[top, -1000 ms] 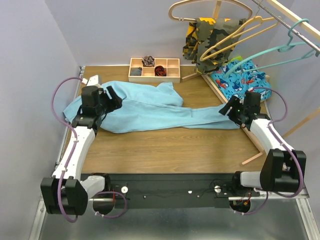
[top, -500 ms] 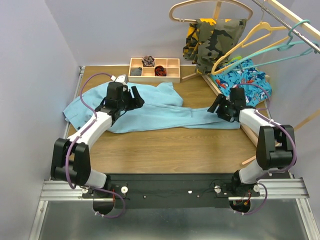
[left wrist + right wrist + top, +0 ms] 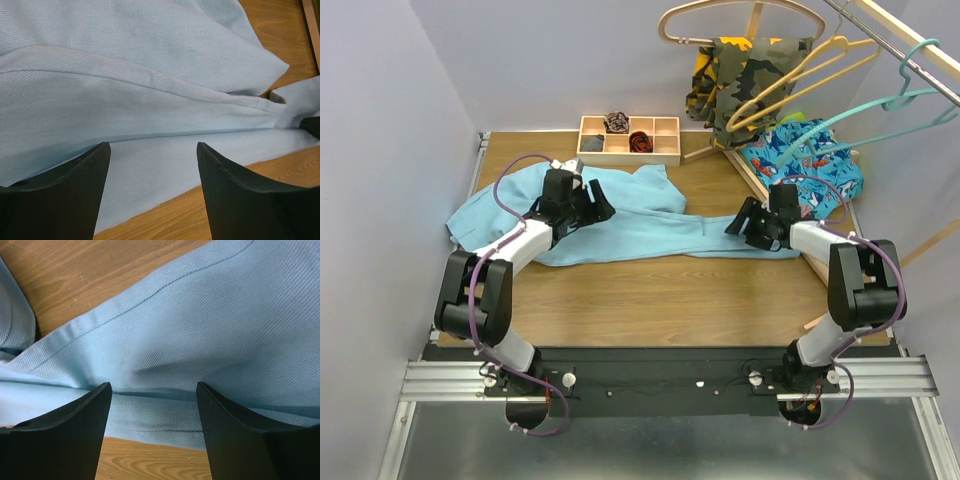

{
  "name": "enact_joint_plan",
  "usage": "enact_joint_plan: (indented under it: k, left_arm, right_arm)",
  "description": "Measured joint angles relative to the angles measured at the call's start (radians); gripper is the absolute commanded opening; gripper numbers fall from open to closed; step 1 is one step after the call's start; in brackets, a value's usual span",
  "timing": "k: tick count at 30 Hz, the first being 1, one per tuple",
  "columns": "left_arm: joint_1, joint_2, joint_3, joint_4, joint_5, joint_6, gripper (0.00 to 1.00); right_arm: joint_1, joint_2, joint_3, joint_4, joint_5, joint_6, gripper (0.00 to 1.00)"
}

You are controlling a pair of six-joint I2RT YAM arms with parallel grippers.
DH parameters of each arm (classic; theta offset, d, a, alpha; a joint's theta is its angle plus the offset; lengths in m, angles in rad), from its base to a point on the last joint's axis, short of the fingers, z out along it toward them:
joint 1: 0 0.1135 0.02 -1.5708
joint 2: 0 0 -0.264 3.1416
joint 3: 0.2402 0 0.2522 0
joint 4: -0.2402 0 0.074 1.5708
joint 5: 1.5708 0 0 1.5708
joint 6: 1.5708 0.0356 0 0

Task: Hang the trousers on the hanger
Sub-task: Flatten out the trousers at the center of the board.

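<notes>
Top external: left gripper (image 3: 597, 205) and right gripper (image 3: 740, 224), jaws spread, empty, low over trousers (image 3: 640, 228) lying flat on table (image 3: 650, 300), long axis left–right between both arms, probably waist at left. Far right: hanger (image 3: 860, 115) hung high, nearer right arm, well apart from cloth.

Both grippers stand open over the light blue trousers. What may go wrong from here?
1. The trousers lie in overlapping folds under the left gripper; closing there may pinch only one layer, and the rest could slip out.
2. The hanger hangs close to the yellow hanger and the camouflage garment; lifted cloth might snag on them.
</notes>
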Motion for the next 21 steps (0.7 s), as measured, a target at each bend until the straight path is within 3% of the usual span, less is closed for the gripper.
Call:
enact_joint_plan:
  k: [12, 21]
  left_arm:
    - [0.000, 0.025, 0.000, 0.031, 0.018, -0.006, 0.78]
    - [0.000, 0.073, -0.018, 0.072, 0.026, -0.008, 0.78]
  right_arm:
    - [0.000, -0.085, -0.117, 0.071, -0.022, 0.031, 0.77]
    - [0.002, -0.198, -0.171, -0.037, -0.030, 0.042, 0.78]
